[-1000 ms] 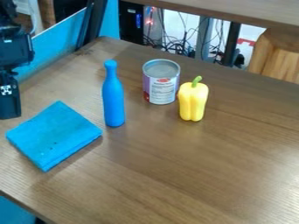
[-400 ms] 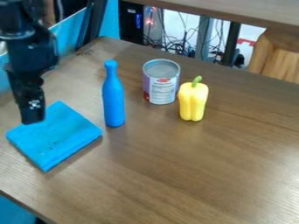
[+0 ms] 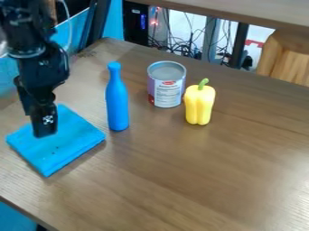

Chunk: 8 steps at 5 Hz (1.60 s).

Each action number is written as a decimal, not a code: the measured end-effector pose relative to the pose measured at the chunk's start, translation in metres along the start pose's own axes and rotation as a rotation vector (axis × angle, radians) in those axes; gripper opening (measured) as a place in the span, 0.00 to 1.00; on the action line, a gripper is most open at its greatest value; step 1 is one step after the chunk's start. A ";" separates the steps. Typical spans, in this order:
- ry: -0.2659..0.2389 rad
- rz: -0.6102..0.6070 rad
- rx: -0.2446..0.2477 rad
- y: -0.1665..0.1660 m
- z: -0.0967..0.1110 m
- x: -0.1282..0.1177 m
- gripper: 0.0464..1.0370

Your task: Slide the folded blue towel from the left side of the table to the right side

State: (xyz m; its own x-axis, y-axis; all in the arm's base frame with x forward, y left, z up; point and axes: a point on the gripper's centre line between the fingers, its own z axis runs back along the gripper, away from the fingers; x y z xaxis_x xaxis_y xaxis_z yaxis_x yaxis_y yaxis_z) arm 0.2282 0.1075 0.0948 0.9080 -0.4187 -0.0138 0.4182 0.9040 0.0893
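Observation:
My gripper (image 3: 39, 124) hangs at the left over the upper part of a folded blue cloth (image 3: 66, 147); whether it touches the cloth I cannot tell. Just right of the cloth a blue bottle (image 3: 118, 101) stands upright. Behind and to the right of the bottle is an upright metal can (image 3: 167, 88) with a paper label. A yellow bell pepper (image 3: 199, 103) with a green stem stands on end beside the can, on its right.
The objects rest on a brown wooden table (image 3: 199, 180). A blue panel (image 3: 113, 22) rises behind its upper left edge. Cables (image 3: 181, 43) lie beyond the back edge, and another wooden surface (image 3: 241, 10) crosses the top right.
The arm has come in from the left edge, moving right and down, and its gripper is now over the cloth. The cloth, bottle, can and pepper have not moved.

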 end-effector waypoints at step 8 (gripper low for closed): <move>-0.097 -0.341 -0.067 -0.121 -0.025 0.089 0.97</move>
State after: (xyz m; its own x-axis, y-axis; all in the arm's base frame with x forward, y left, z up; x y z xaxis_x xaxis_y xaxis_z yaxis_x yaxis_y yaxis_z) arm 0.2594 -0.0367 0.0584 0.7107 -0.7006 0.0637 0.7004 0.7132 0.0302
